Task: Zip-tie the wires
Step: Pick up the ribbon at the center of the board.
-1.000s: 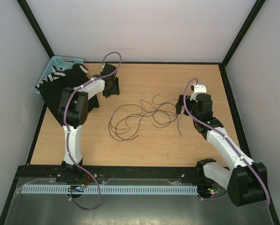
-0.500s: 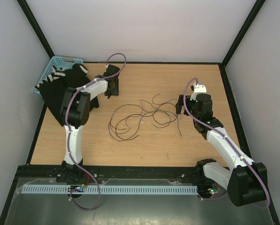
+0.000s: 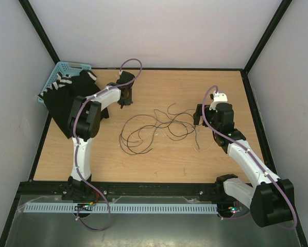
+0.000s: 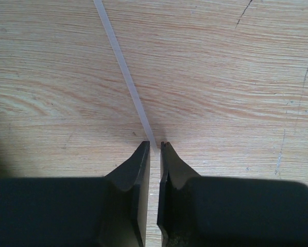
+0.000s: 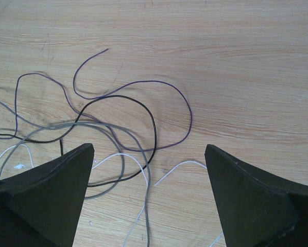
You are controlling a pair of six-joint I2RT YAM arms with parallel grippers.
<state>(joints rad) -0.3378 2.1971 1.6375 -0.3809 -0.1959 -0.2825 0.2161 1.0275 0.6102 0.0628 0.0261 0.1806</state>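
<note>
Inspecting the left gripper (image 4: 155,146) first, I find its jaws drawn almost together, pinching the near end of the zip tie (image 4: 124,72). The rest of the white strip lies flat on the worktop (image 4: 236,77), running away to the upper left in the wrist view. The right gripper (image 5: 149,150) has its jaws spread wide, holding nothing, poised over the right edge of the wires (image 5: 119,96), which sprawl loose mid-worktop, well apart from the zip tie.
</note>
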